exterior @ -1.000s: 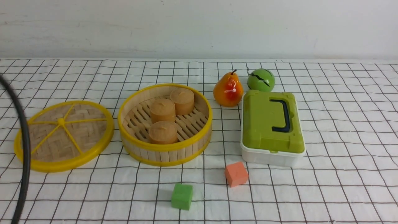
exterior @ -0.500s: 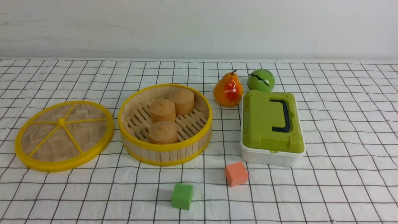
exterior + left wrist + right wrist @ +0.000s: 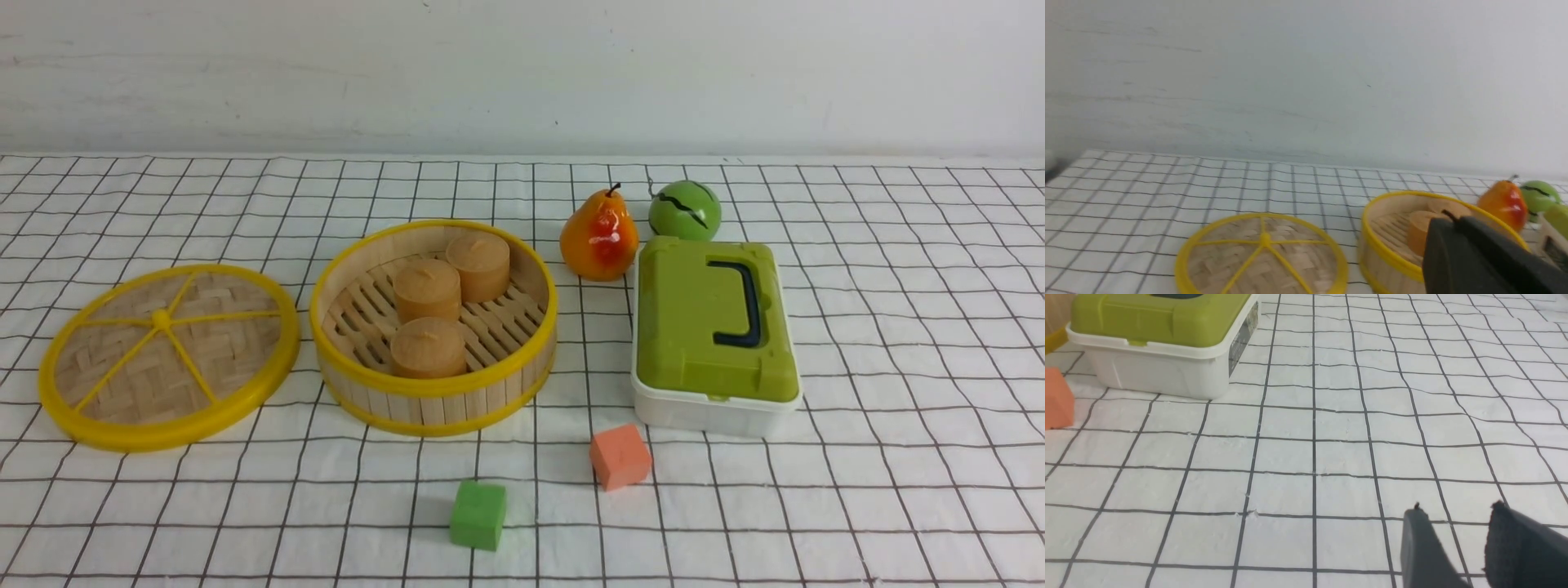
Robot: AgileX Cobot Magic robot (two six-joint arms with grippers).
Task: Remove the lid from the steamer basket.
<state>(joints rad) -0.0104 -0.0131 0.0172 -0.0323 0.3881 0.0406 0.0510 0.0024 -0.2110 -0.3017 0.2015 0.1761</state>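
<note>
Honestly, this looks pretty much finished to me. Starting at the far left of the front view, the flat round yellow-rimmed woven-bamboo lid (image 3: 169, 355) is lying flat on the white black-gridded tablecloth (image 3: 898, 457). It's just beside the round bamboo-slat steamer basket (image 3: 433, 406) with yellow rims, and I can't tell if the two rims quite touch. The basket is wide open on top, with three tan cylinder-shaped buns (image 3: 427, 347) sitting on its slatted floor. Further right are a shiny orange-red pear (image 3: 598, 237), a green ball (image 3: 685, 210) and a white rectangular box (image 3: 702, 412) with its green lid shut, none of which matter here. A small green cube (image 3: 478, 514) and an orange cube (image 3: 620, 456) sit in front. Neither arm shows in the front view. In the left wrist view the left gripper (image 3: 1447, 230) is just a dark shape with the lid and basket beyond it, so I can't tell how its jaws stand. The right gripper (image 3: 1470, 547) has its two fingers apart with bare cloth between them, holding nothing. I'd say the lid part is done, and at most the arms need parking.
</note>
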